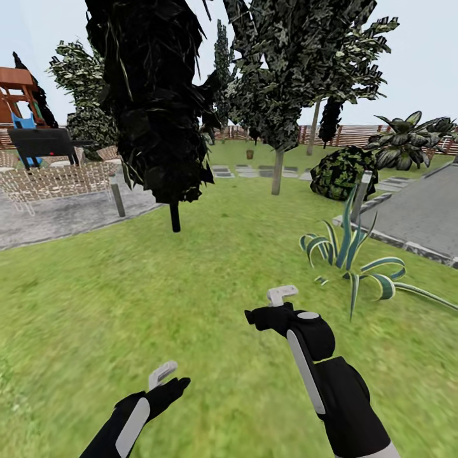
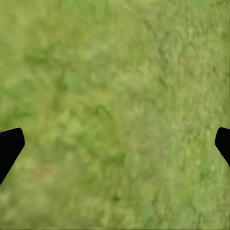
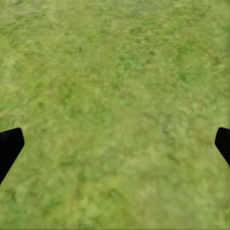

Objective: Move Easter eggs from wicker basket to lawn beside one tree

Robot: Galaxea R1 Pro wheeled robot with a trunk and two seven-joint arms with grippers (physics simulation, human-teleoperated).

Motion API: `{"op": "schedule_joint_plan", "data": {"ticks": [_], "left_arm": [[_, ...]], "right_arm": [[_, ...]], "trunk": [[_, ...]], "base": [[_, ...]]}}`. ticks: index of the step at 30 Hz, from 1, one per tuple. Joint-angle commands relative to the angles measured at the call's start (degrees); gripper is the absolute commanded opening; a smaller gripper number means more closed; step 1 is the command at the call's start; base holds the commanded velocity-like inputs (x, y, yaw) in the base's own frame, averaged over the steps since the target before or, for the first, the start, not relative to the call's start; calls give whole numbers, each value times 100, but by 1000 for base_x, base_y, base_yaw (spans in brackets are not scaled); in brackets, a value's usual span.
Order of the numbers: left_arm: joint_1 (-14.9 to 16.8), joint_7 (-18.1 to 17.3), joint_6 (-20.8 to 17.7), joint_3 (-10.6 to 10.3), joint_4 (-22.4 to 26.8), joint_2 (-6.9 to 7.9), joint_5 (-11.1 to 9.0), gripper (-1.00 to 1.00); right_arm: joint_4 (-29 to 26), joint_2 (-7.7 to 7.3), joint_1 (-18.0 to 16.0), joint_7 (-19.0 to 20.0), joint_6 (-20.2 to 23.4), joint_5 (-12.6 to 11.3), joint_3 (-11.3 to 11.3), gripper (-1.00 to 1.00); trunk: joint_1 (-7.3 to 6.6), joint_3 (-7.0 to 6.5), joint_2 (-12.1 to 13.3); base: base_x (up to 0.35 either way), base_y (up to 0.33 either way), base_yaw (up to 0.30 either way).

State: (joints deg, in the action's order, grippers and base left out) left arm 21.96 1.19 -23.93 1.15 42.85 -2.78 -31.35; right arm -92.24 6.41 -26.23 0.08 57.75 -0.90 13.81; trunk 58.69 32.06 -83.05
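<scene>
Both grippers hang spread and empty over bare lawn.

The left gripper [image 1: 166,375] sits near and left, the right gripper [image 1: 280,299] a little farther and right, above the lawn [image 1: 210,267]. Just right stands a striped spiky plant [image 1: 350,254]. Farther off, a pale-trunked tree [image 1: 277,172] stands before the slat fence [image 1: 356,135].

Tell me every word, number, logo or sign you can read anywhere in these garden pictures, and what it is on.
None: no readable text appears anywhere.
The left hand and right hand carry no lettering.
The dark panel by the playset is blank.
The lawn, fence and paving bear no signs.
Both wrist views show plain grass between the fingertips.
</scene>
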Motion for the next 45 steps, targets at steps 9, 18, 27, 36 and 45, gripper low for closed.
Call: {"op": "schedule_joint_plan", "data": {"ticks": [9,18,27,36,45], "left_arm": [[1,13,-33,10,6,-3,-46,100],[1,16,-33,15,5,-3,-46,100],[2,13,-33,13,4,-1,-46,100],[2,13,-33,16,4,0,-46,100],[1,13,-33,13,4,-3,-46,100]], "right_arm": [[-5,1,-4,1,26,-4,-1,100],[-5,-12,11,1,16,-6,9,100],[-5,-16,21,1,17,-5,5,100],[-5,-9,22,-4,8,-1,-5,100],[-5,29,22,-16,13,1,-4,100]], "trunk": [[3,6,-3],[3,6,-3],[3,6,-3],[3,6,-3],[3,6,-3]], "base": [[334,0,0],[334,0,0],[333,0,0],[333,0,0],[333,0,-47]]}}
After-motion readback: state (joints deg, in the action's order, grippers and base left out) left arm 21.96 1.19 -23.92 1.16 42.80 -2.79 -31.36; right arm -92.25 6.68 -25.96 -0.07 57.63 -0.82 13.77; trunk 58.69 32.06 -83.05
